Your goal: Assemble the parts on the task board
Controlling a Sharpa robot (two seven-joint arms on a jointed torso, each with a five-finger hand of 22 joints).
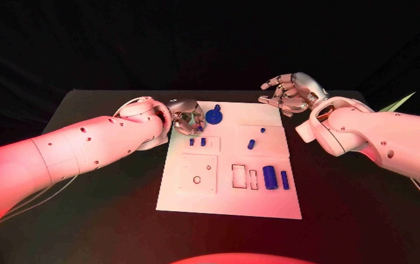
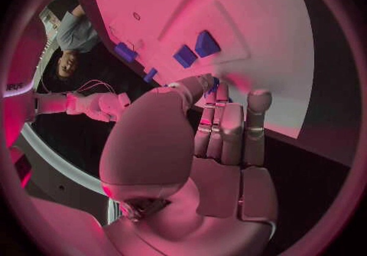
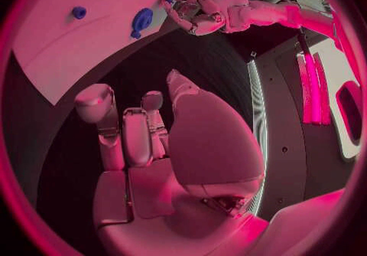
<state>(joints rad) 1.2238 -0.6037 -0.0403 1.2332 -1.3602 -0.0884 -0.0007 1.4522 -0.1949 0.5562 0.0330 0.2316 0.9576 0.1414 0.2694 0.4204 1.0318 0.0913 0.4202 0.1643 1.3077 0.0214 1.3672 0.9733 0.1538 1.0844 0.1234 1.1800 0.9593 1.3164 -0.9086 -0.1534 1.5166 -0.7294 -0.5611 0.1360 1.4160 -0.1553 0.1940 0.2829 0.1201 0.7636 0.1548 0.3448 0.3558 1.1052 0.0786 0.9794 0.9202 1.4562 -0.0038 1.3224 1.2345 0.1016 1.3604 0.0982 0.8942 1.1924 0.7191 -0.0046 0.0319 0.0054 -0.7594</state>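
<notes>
Left hand: the left hand (image 1: 184, 118) hung at the task board's (image 1: 229, 206) far left edge, just beside the round blue part (image 1: 215, 117); its fingers curled inward, and whether a fingertip touched or pinched anything could not be told from the head view or the wrist view.
Right hand: the right hand (image 1: 289, 94) hovered off the board's far right corner, fingers half curled, apart and holding nothing.
Parts: two small blue pieces (image 1: 198, 142) stood in a recess near the left hand, two more (image 1: 255, 138) sat in the panel beside it, and two blue bars (image 1: 275, 178) lay near the board's right edge.
Risk: a closing left hand so near the round part could have nudged it off the edge rather than gripping it, and curled fingers could have brushed the small pieces out of their recess.
Surface: the white board lay flat on the black table (image 1: 350, 215), smooth and likely to let loose parts slide.
Room: dark around the table, with reddish light over everything.
</notes>
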